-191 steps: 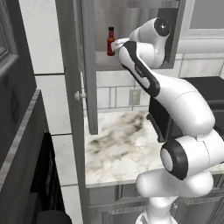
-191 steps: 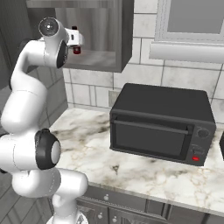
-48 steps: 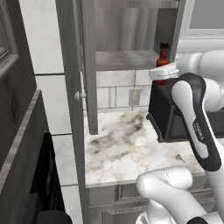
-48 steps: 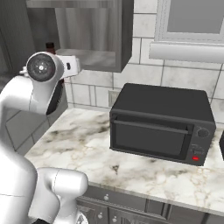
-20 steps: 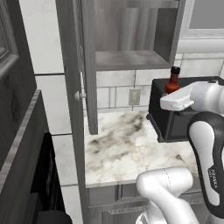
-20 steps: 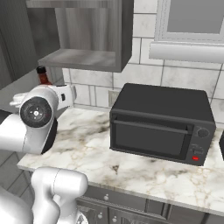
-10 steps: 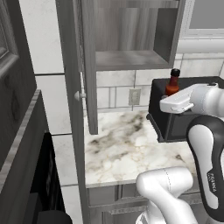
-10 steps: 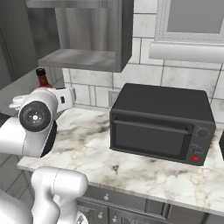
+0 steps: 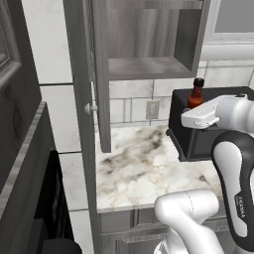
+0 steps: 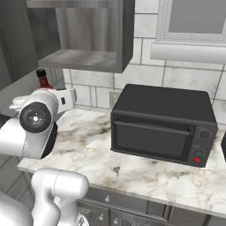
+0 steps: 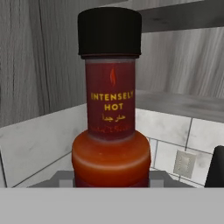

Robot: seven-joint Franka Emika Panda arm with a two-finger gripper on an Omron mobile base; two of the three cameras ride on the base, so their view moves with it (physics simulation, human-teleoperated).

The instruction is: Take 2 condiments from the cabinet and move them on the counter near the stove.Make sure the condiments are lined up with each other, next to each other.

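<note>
Hand view: gripper (image 11: 111,186) clamps red bottle (image 11: 110,127), upright.

Flat, even rendered light with no glare; a soft shadow falls under the cabinet (image 9: 149,44) at twelve o'clock. Edges look slightly soft and pixelated throughout.

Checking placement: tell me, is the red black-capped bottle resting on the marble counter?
Apart. In the left base view the bottle sits high above the counter.
</note>
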